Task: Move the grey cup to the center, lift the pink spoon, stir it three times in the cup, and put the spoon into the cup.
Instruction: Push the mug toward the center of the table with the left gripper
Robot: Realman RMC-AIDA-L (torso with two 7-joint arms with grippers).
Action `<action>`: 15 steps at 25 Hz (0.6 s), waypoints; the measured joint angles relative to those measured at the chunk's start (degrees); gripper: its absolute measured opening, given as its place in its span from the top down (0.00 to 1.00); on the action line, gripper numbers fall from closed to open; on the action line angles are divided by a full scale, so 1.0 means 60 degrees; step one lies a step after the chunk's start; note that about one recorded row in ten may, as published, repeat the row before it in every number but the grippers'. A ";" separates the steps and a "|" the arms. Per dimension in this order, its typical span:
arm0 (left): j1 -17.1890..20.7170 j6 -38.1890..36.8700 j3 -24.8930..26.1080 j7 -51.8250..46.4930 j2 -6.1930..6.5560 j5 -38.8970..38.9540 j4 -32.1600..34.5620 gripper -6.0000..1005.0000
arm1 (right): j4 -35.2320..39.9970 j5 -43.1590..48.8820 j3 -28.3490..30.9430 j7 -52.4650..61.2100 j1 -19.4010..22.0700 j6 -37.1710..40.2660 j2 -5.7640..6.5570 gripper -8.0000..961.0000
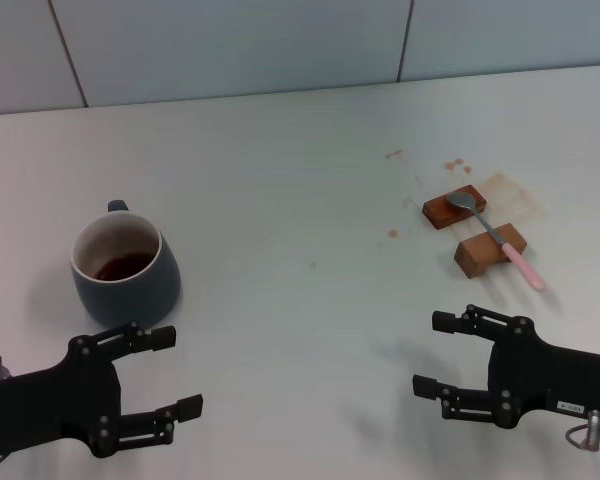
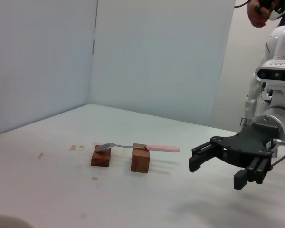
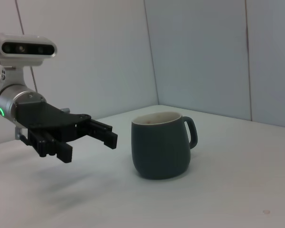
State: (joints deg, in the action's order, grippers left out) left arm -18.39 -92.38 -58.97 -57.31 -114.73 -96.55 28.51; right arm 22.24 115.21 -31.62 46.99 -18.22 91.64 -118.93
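Observation:
The grey cup [image 1: 122,272] stands on the white table at the left, handle to the far side, with brown liquid inside. It also shows in the right wrist view [image 3: 161,148]. The pink spoon [image 1: 495,236] lies across two brown wooden blocks at the right, metal bowl on the far block, pink handle toward me. It also shows in the left wrist view [image 2: 137,147]. My left gripper [image 1: 173,374] is open and empty, just in front of the cup; it appears in the right wrist view [image 3: 88,148]. My right gripper [image 1: 432,353] is open and empty, in front of the spoon; it appears in the left wrist view [image 2: 216,170].
The two wooden blocks [image 1: 453,207] [image 1: 490,250] sit among brown stains [image 1: 500,186] on the table at the right. A wall panel runs along the table's far edge. My right arm and a person's hand show in the left wrist view [image 2: 275,61].

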 joint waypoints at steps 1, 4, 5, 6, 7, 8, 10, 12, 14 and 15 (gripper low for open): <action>-0.0013 0.0000 0.0000 -0.0006 -0.0005 0.0000 0.0014 0.16 | -0.0010 0.0000 0.0000 -0.0001 0.0001 0.0000 0.0000 0.15; -0.0066 0.0000 0.0002 -0.0042 0.0006 0.0026 0.0015 0.16 | -0.0015 -0.0001 -0.0002 -0.0001 -0.0004 0.0003 0.0001 0.15; -0.0072 -0.0005 0.0011 -0.0052 0.0020 0.0034 0.0014 0.16 | -0.0015 -0.0001 -0.0002 -0.0001 -0.0004 0.0003 0.0001 0.15; -0.0076 -0.0011 0.0019 -0.0057 0.0027 0.0039 0.0015 0.16 | -0.0015 -0.0005 -0.0002 0.0000 -0.0005 0.0004 0.0002 0.15; -0.0080 -0.0018 0.0025 -0.0061 0.0029 0.0040 0.0015 0.16 | -0.0015 -0.0012 -0.0002 0.0000 -0.0005 0.0005 0.0002 0.15; -0.0082 -0.0023 0.0031 -0.0067 0.0031 0.0042 0.0018 0.16 | -0.0014 -0.0019 -0.0002 -0.0001 -0.0006 0.0006 0.0003 0.15; -0.0083 -0.0027 0.0032 -0.0075 0.0032 0.0044 0.0024 0.16 | -0.0015 -0.0021 -0.0003 -0.0001 -0.0008 0.0006 0.0005 0.15; -0.0089 -0.0030 0.0032 -0.0077 0.0029 0.0048 0.0032 0.16 | -0.0015 -0.0021 -0.0003 -0.0001 -0.0010 0.0006 0.0005 0.15; -0.0095 -0.0030 0.0035 -0.0078 0.0016 0.0052 0.0039 0.16 | -0.0015 -0.0024 -0.0003 -0.0001 -0.0011 0.0006 0.0005 0.15; -0.0095 -0.0030 0.0035 -0.0078 0.0016 0.0052 0.0039 0.16 | -0.0015 -0.0024 -0.0003 -0.0001 -0.0011 0.0006 0.0005 0.15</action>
State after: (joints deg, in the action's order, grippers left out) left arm -18.96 -92.55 -58.77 -57.78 -114.64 -96.24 28.74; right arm 22.15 115.07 -31.64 46.98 -18.28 91.67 -118.91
